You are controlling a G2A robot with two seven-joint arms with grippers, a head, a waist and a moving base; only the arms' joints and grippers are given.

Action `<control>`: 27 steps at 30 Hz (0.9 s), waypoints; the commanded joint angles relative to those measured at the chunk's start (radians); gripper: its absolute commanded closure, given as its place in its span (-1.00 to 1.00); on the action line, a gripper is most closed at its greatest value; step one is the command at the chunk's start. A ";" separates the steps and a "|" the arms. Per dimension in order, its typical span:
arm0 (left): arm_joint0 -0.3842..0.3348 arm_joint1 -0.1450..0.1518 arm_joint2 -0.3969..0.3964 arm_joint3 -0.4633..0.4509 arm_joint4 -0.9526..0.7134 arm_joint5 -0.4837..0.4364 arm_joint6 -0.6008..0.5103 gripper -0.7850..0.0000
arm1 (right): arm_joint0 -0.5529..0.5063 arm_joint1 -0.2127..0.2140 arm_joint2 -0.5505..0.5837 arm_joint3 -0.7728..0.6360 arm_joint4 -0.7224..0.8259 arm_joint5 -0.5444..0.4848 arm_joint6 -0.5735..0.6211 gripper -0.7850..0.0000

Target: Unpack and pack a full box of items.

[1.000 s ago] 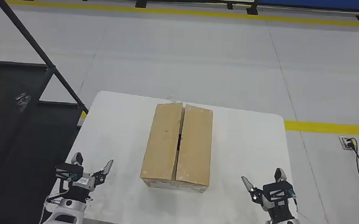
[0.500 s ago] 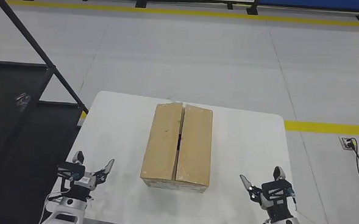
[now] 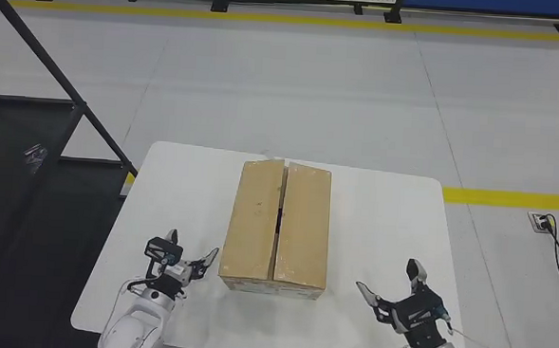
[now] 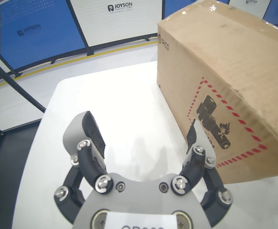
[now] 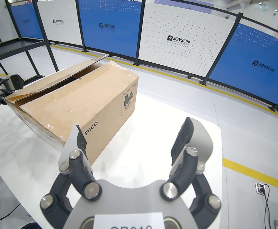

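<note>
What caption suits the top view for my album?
Left pincer and right pincer, both open, flank a cardboard box on a white table.

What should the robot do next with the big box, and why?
Probably bring the open left gripper low against the cardboard box's left side near its front corner and push, to turn the box. The box is slightly open, and the right gripper is open, empty too.

Spread tool (image 4: pixel 143 130) beside box (image 4: pixel 217 71)
</note>
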 commanded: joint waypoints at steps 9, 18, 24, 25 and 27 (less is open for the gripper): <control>-0.027 -0.007 0.063 0.020 0.043 -0.068 0.014 -1.00 | -0.008 0.001 0.013 0.018 -0.006 -0.036 -0.005 -1.00; -0.048 -0.017 0.117 0.031 0.070 -0.074 0.022 -1.00 | 0.006 0.001 0.013 0.024 -0.014 -0.064 0.001 -1.00; -0.056 -0.021 0.126 0.041 0.064 -0.069 0.017 -1.00 | 0.006 0.002 0.005 0.020 0.028 -0.133 -0.012 -1.00; -0.055 -0.021 0.123 0.041 0.061 -0.064 0.011 -1.00 | 0.006 0.002 0.005 0.020 0.028 -0.133 -0.012 -1.00; -0.055 -0.021 0.123 0.041 0.061 -0.064 0.011 -1.00 | 0.006 0.002 0.005 0.020 0.028 -0.133 -0.012 -1.00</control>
